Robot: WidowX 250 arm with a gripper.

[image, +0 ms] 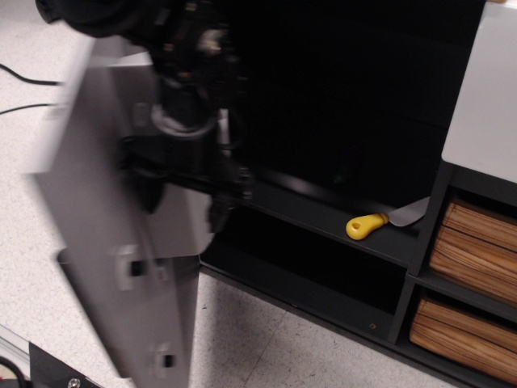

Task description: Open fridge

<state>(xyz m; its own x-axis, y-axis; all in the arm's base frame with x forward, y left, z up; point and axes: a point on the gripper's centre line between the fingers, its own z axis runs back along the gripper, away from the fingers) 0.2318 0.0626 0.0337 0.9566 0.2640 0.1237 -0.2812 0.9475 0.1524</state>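
Note:
The fridge (339, 97) stands open, showing its black interior and a black shelf. Its light grey door (105, 267) is swung far out to the left and is blurred by motion; I see its inner face and edge. The black bar handle still shows in part past the door's left edge; the dispenser panel is hidden on the far side. My black gripper (182, 202) hangs from the top of the view against the door's inner face, at the fridge's left edge. Its fingers are dark and blurred, so I cannot tell their state.
A yellow-handled knife (367, 225) lies on the fridge shelf. At the right stands a white-topped unit (485, 97) with wood-grain drawers (472, 250). Black cables (24, 81) run over the speckled floor at the left.

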